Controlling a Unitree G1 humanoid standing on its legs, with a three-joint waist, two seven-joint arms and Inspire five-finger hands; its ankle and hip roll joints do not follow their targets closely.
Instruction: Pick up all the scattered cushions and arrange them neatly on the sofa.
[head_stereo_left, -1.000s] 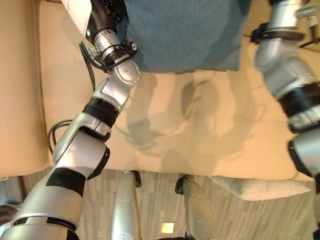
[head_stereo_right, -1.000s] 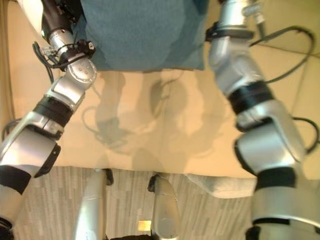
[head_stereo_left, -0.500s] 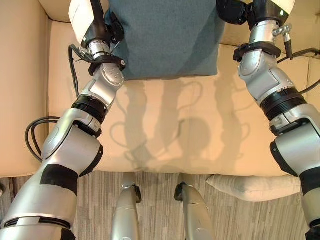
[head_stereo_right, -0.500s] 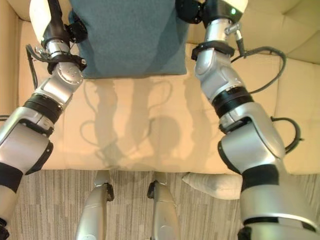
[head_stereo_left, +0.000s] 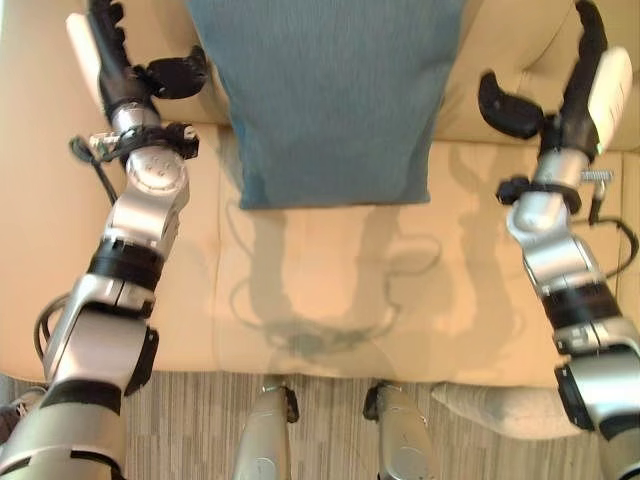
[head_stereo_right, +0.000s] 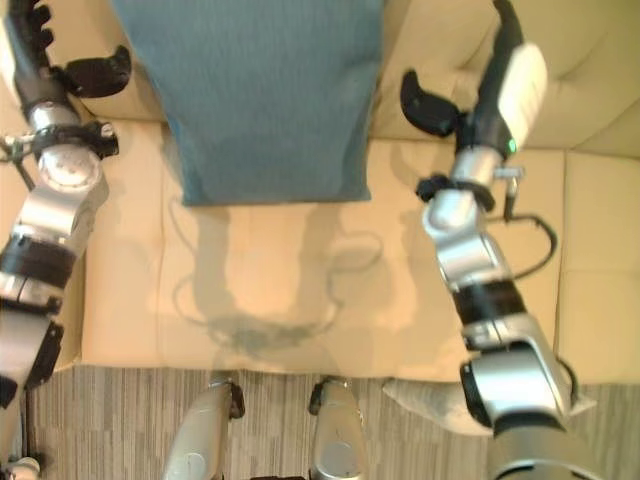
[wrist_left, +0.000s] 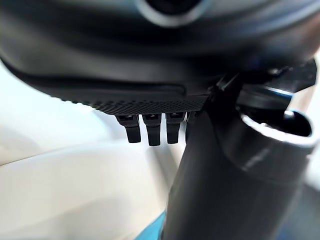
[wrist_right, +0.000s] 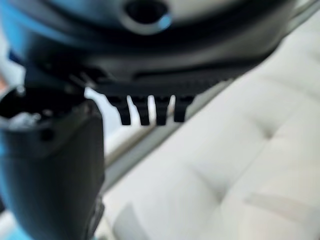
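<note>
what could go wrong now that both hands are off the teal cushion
1. The teal cushion leans against the sofa's backrest with nothing holding it; it might tip forward onto the seat.
2. The left hand and right hand hang open close beside it, so a careless pull back could brush it askew.
3. A beige cushion lies on the floor by the sofa's front edge and could get stepped on.

beige sofa (head_stereo_left: 330, 290), teal cushion (head_stereo_left: 325, 95) seemingly propped
</note>
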